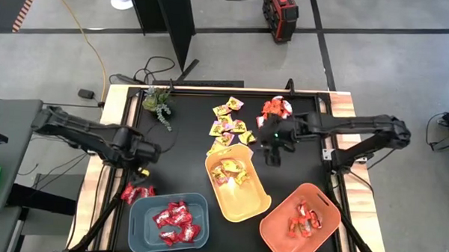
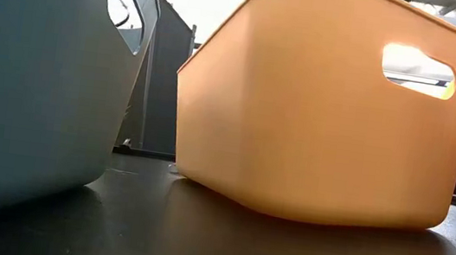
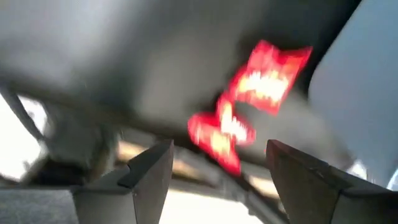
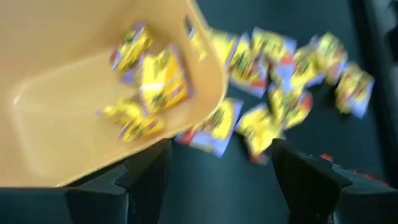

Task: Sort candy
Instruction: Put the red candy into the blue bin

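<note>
Grippers both gape empty: right gripper (image 1: 272, 151) beside the yellow bin (image 1: 237, 188) nearing yellow candy (image 1: 228, 128), left gripper (image 1: 144, 162) above red candy (image 1: 137, 192).

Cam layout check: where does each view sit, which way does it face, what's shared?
High: overhead, straight down; both arms, left gripper, right gripper.
Low: table height, level; blue-grey bin, yellow bin; no arm.
Left wrist: past open fingers at red candy.
Right wrist: past open fingers at yellow candy.
Shared: yellow bin.
</note>
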Robot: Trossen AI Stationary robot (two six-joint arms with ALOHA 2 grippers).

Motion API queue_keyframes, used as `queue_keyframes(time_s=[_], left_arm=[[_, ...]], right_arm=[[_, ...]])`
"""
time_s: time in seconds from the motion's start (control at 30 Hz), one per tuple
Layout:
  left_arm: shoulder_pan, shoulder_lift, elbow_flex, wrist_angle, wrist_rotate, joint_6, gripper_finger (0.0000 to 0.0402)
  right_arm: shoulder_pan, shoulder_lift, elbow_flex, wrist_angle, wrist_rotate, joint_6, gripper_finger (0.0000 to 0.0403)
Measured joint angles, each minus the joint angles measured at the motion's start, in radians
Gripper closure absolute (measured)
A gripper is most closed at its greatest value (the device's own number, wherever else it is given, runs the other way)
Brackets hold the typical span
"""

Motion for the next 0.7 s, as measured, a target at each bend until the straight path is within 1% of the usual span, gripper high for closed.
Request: queue_keyframes(time_s=[0.1, 0.2, 0.27, 0.4, 0.5, 0.7], left_arm=[[-0.051, 0.03, -0.031, -0.003, 0.076, -0.037, 0.015], [-0.107, 0.056, -0.071, 0.036, 0.106, -0.05, 0.015], [-0.144, 0.075, -0.097, 0.078, 0.106, -0.071, 0.015], [-0.2, 0.115, -0.096, 0.094, 0.071, -0.117, 0.015], [-0.233, 0.137, -0.103, 0.139, 0.072, -0.15, 0.015], [-0.284, 0.185, -0.114, 0.19, 0.08, -0.151, 0.015]], right_arm=[[-0.027, 0.017, 0.0, 0.054, 0.0, -0.068, 0.0112], [-0.041, 0.03, 0.0, 0.071, 0.0, -0.102, 0.0112], [-0.048, 0.035, 0.0, 0.085, -0.001, -0.108, 0.0112], [-0.052, 0.04, 0.0, 0.086, -0.001, -0.108, 0.0112], [-0.049, 0.041, 0.0, 0.083, -0.001, -0.093, 0.0112], [-0.039, 0.041, 0.0, 0.083, -0.002, -0.066, 0.0112]])
